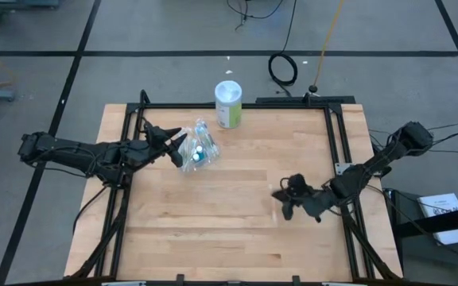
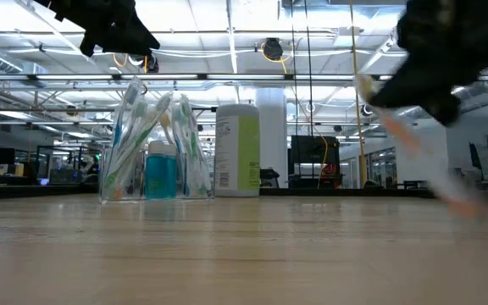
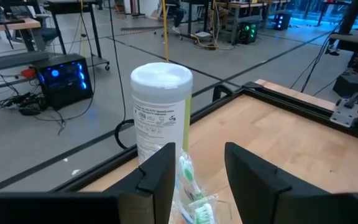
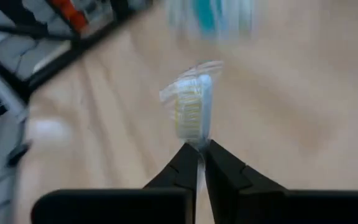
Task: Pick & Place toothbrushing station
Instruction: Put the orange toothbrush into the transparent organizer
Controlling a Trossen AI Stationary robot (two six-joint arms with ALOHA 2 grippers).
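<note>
My right gripper (image 4: 197,149) is pinched shut on a toothbrush (image 4: 193,102), bristle end sticking forward past my fingertips — held near the head, I think, so the handle can drop first into the container (image 1: 196,150). In the overhead picture that gripper (image 1: 289,199) sits right of centre, well apart from the container in the upper left of the table (image 1: 237,230). From table height the brush (image 2: 413,148) slants down out of my grip, clear of the wood.

My left gripper (image 1: 175,148) hangs just beside the container, fingers spread with nothing between them; its wrist camera looks down past them onto the brush heads (image 3: 190,180) already standing inside. I judge it waits there to steady the flimsy plastic. A canister (image 1: 228,103) stands just behind.
</note>
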